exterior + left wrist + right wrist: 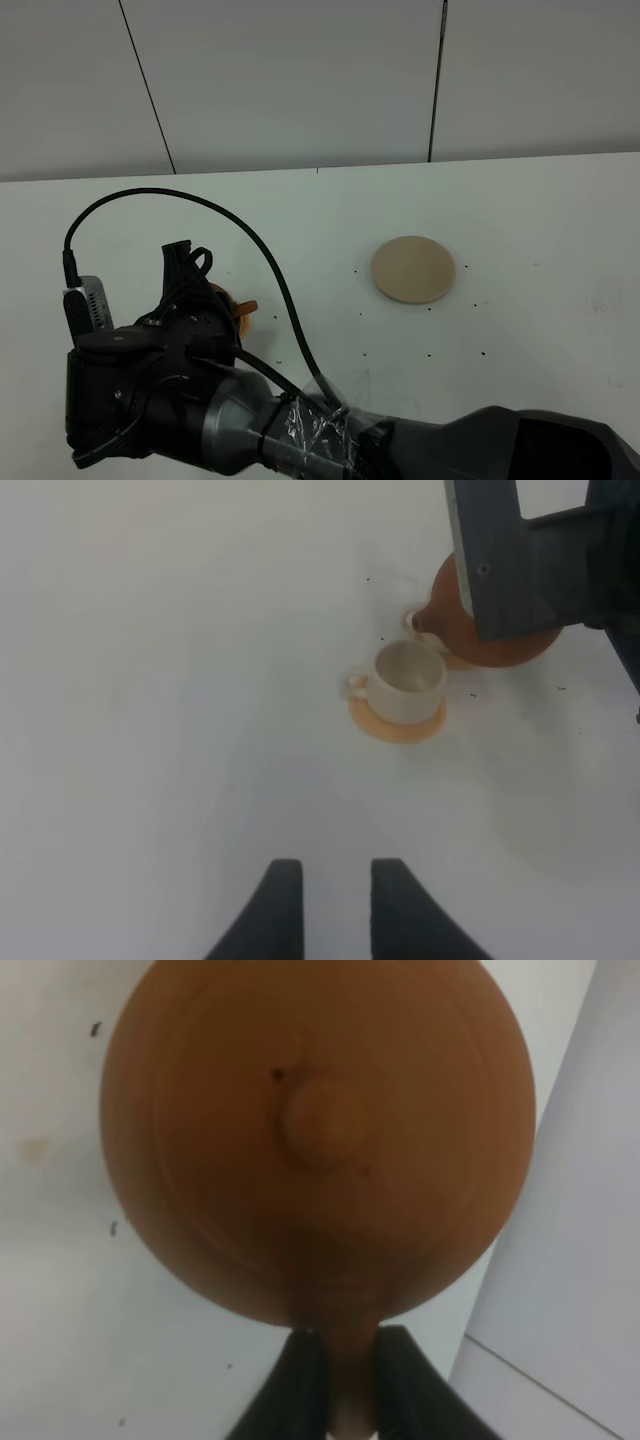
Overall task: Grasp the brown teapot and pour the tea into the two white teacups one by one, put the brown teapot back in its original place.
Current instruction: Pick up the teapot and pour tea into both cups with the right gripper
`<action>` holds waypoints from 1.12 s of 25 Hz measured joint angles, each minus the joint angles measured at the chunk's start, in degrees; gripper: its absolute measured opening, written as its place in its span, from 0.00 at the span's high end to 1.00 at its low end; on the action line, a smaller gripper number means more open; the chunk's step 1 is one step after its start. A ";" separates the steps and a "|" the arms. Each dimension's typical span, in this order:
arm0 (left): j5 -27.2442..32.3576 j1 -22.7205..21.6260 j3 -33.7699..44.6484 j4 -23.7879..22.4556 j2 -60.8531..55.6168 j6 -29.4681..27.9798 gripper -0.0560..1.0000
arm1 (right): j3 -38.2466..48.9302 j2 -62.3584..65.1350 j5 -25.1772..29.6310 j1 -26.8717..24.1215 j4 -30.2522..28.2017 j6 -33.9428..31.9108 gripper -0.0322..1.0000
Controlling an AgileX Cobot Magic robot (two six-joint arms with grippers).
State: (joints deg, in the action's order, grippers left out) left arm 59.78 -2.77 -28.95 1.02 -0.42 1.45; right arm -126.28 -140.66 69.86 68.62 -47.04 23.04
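My right gripper (350, 1375) is shut on the loop handle of the brown teapot (320, 1130), which fills the right wrist view. In the left wrist view the teapot (490, 635) hangs tilted, its spout over a white teacup (412, 621) of which only a sliver shows. The other white teacup (408, 680) stands on its orange saucer (400, 727) just in front. My left gripper (335, 905) is open and empty, high over bare table well short of the cups. The beige coaster (413, 270) lies bare at mid-right in the high view.
In the high view my right arm (200, 400) reaches across to the left and hides the teapot and the cups; only an orange saucer edge (243, 310) and a bit of the teapot show beside it. The white table (520, 200) ends at a grey panel wall behind.
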 joint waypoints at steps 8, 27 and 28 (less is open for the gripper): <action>0.00 0.00 0.00 0.00 0.00 0.00 0.72 | 0.00 0.00 0.00 0.00 -0.81 0.00 0.88; 0.00 0.00 0.00 0.00 0.00 0.00 0.72 | 0.00 0.00 0.00 0.13 -2.42 1.27 0.88; 0.00 0.00 0.00 0.00 0.00 0.00 0.72 | 0.00 0.00 0.00 0.13 -2.48 1.46 0.88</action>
State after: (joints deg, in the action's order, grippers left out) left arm 59.78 -2.77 -28.95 1.02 -0.42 1.45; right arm -126.28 -140.66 69.86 68.75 -49.52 24.50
